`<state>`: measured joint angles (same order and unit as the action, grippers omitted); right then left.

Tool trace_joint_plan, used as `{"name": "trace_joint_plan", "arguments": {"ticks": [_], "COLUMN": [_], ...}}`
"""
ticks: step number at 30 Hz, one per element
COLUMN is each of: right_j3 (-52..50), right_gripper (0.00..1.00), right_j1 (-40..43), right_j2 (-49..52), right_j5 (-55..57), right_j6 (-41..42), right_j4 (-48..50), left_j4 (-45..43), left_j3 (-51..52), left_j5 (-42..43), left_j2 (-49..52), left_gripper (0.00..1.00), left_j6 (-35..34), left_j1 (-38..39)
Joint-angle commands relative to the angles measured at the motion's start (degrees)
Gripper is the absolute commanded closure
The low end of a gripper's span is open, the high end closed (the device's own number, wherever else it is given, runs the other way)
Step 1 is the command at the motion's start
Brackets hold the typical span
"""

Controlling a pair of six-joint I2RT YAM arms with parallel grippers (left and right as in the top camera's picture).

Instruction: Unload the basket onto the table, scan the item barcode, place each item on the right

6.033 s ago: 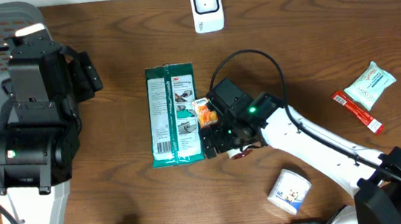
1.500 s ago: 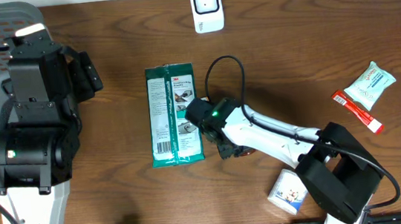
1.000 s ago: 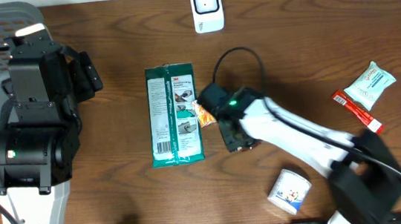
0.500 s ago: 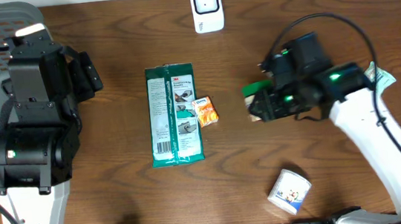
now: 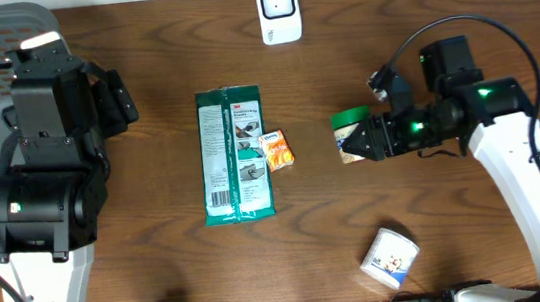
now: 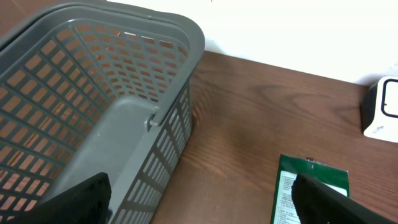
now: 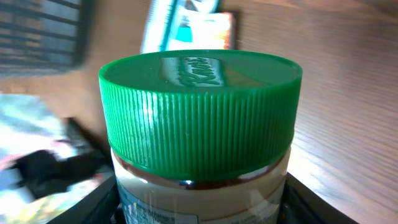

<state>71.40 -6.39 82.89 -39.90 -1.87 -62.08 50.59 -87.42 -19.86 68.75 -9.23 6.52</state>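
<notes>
The item is a jar [image 5: 351, 133] with a green ribbed lid [image 7: 199, 106] and a pale label; it is held off the table right of centre, with the lid up. My right gripper [image 5: 361, 140] is shut on the jar's body, one finger [image 7: 314, 202] on each side of it. A white barcode scanner [image 5: 277, 9] stands at the far edge, well away from the jar. My left gripper [image 6: 199, 205] hangs open with nothing in it beside the grey basket [image 6: 93, 93] at the left. No barcode shows on the jar in any view.
On the table lie a green wipes packet [image 5: 235, 155], a small orange packet [image 5: 277, 148] against its right side, a white tub [image 5: 390, 256] at the front, and a white pouch [image 5: 497, 114] with a red stick [image 5: 481, 149] at the right.
My right arm has swung from beside the green packet out to the right, carrying the jar with it. The small orange packet is now uncovered. The left arm has stayed still.
</notes>
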Motion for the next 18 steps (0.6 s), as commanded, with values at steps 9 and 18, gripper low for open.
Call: {"name": "trace_joint_plan", "arguments": {"ticks": [9,18], "right_j3": [0.2,0.2], "right_gripper": [0.97,0.99], "right_j1": [7.9,7.9], "right_j2": [10.3,19.4], "right_j5": [-31.8,-42.0], "right_j6": [-17.1,-25.1], "right_j4": [-5.5,-9.4], "left_j4": [0.0,0.0], "left_j3": [-0.4,-0.4], "left_j5": [-0.8,-0.8], "left_j2": [0.1,0.1], "left_gripper": [0.08,0.08], "left_j6": [-0.5,-0.5], "left_j1": [-0.1,-0.1]}}
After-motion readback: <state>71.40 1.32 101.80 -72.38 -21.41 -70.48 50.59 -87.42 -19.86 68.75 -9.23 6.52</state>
